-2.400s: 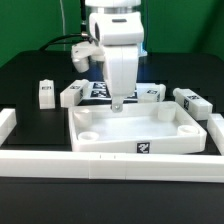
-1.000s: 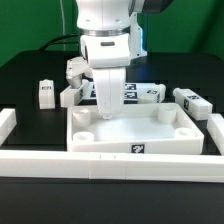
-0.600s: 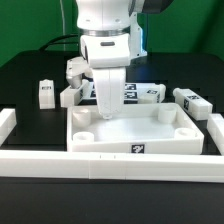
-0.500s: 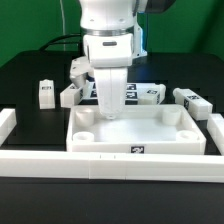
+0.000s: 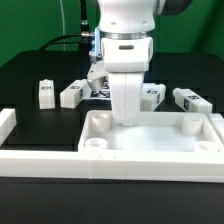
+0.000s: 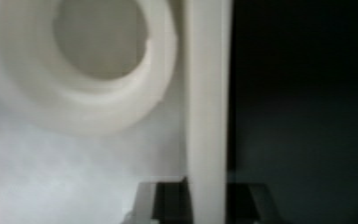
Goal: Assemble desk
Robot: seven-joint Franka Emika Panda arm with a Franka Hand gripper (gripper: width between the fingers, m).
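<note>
Exterior view: the desk top [image 5: 160,135] lies tray-side up at the tabletop's [image 5: 40,125] near edge, toward the corner on the exterior view's right. Its near wall runs along the border rail [image 5: 40,160], with no gap visible between them. The gripper [image 5: 125,114] stands upright over the left part of the tray's far wall. In the wrist view that wall runs between two dark fingers [image 6: 160,203], one on each side and pressed against it, so the jaws are closed on the desk top [image 6: 51,150], with a round corner socket [image 6: 83,50] just beside the wall.

Toward the exterior view's left, bare black tabletop stretches from the tray's side wall to the rail's raised end. Behind the tray, toward the far edge, four legs lie loose: two [image 5: 45,93] [image 5: 72,95] on the left, well apart from the tray, and two [image 5: 151,93] [image 5: 191,99] just beyond its far wall, leaving little room there.
</note>
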